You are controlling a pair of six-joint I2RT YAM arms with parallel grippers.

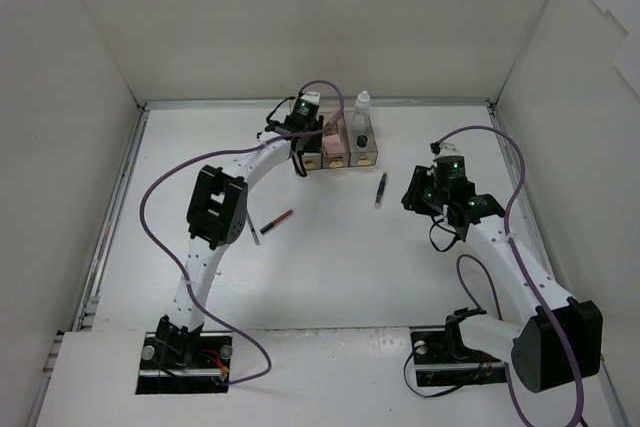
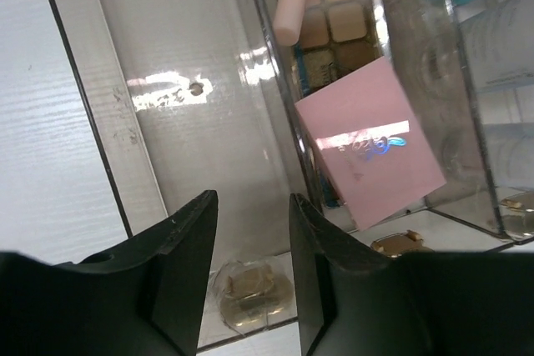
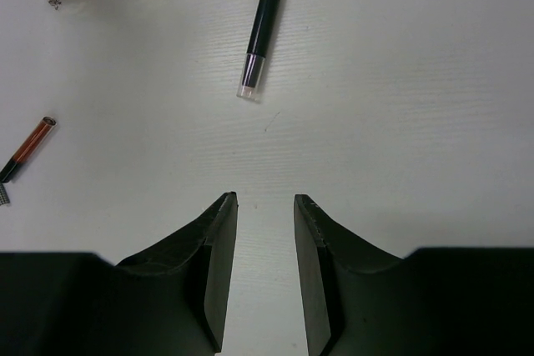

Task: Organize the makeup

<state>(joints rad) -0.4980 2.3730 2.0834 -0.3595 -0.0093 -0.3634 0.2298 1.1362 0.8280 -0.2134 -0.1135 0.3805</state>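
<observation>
Black pencil point(image 3: 261, 31) lay just on the near side of the clear box point(image 1: 365, 159), with its long axis running roughly toward the box. Right gripper point(image 3: 263, 202) was the nearer one; the pencil was straight ahead of it, jaws narrowly apart, empty. Left gripper point(image 2: 253, 202) hung at the box's left compartment, also narrowly apart, empty.

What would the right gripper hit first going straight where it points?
Likely the black pencil, lying on the table almost dead ahead of the right gripper, nothing between. Depth is unclear: if it slopes down, bare table comes first.
</observation>
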